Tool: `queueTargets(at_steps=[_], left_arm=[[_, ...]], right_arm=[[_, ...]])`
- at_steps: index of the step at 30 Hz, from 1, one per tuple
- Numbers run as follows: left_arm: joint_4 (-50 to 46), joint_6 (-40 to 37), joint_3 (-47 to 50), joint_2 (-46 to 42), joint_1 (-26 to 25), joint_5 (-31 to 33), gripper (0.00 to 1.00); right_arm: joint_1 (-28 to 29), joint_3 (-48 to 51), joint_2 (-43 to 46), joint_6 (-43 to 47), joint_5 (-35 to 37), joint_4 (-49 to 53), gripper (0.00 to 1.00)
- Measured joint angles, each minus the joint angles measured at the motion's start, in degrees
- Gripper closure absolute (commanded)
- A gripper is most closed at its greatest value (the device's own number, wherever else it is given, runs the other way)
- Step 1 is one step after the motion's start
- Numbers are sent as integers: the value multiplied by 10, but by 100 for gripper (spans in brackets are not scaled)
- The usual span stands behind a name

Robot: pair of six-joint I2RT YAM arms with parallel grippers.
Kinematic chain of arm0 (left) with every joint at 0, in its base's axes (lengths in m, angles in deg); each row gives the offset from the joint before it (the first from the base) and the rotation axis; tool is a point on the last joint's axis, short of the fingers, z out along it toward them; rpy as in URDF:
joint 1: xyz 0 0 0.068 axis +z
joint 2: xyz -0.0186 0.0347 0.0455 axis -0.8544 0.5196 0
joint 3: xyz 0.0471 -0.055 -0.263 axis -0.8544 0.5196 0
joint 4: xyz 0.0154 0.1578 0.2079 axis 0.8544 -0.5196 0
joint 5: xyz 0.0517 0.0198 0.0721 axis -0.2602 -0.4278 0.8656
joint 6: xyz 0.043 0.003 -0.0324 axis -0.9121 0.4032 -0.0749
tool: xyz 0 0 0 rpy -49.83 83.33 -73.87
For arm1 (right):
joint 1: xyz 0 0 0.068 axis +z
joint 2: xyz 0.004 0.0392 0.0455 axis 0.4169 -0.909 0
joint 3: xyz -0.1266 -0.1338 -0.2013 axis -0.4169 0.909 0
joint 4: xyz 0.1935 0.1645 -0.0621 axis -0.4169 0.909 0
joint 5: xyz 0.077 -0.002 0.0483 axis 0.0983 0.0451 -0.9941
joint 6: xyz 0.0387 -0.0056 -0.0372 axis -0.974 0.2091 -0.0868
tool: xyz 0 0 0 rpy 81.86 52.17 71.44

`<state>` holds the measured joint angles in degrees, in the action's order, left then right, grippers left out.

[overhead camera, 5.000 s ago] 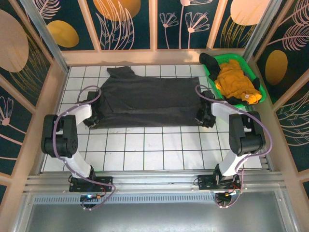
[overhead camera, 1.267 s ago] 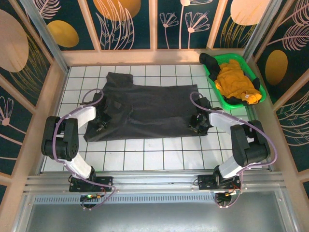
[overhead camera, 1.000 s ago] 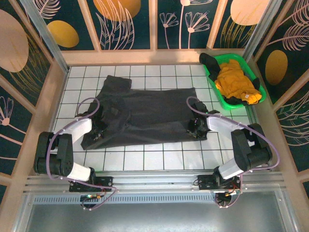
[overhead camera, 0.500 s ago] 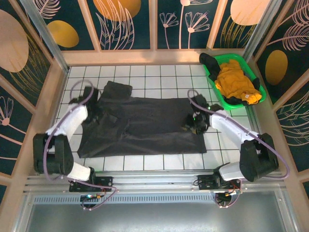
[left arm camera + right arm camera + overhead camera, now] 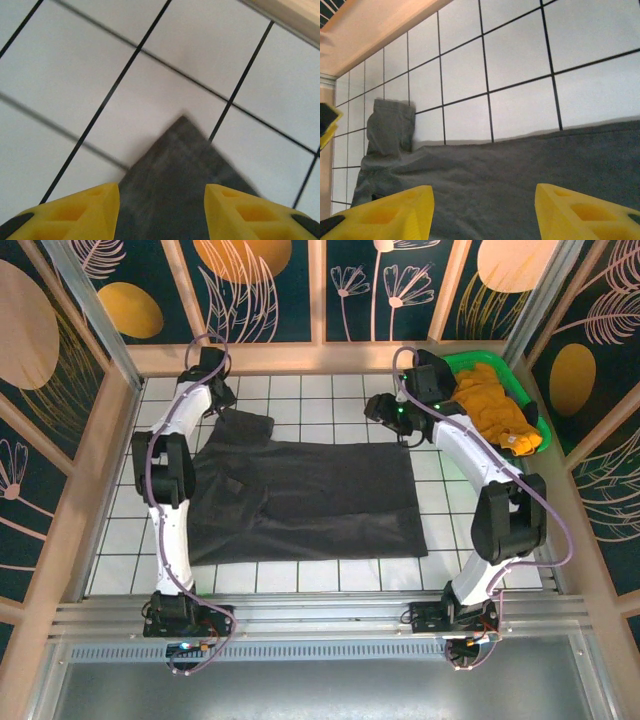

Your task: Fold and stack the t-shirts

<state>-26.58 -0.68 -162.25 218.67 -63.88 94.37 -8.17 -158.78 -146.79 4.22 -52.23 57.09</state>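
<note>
A dark charcoal t-shirt [image 5: 300, 500] lies spread flat on the white tiled table, with one sleeve [image 5: 245, 425] pointing to the far left. My left gripper [image 5: 222, 398] hangs open over that sleeve's far corner [image 5: 182, 170], nothing between its yellow fingertips [image 5: 80, 210]. My right gripper [image 5: 382, 410] is open above the shirt's far right edge [image 5: 520, 165], apart from the cloth. The sleeve [image 5: 390, 130] also shows in the right wrist view. A mustard yellow t-shirt [image 5: 490, 405] lies bunched in the green tray [image 5: 440, 400].
The green tray sits in the far right corner, a dark cloth [image 5: 432, 365] draped over its far left rim. A wooden ledge [image 5: 320, 358] bounds the far side of the table. Bare tiles [image 5: 480, 540] lie right of the shirt.
Both grippers have opened, let go of the dark shirt and swung from its middle to its far edge. The shirt now lies flat, shifted toward the near side.
</note>
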Motion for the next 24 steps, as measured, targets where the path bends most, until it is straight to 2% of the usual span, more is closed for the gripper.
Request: queueTargets(at_steps=[4, 6, 14, 24], left_arm=[[7, -34, -97, 80, 0, 7, 51], [15, -46, -115, 103, 0, 11, 50], [25, -61, -116, 134, 0, 13, 43], [26, -59, -114, 155, -3, 10, 49]], right_arm=[[0, -3, -1, 6, -6, 0, 43], [-1, -3, -1, 7, -7, 0, 43], [-9, 7, -1, 8, -12, 0, 43], [-12, 17, -1, 8, -21, 0, 43]])
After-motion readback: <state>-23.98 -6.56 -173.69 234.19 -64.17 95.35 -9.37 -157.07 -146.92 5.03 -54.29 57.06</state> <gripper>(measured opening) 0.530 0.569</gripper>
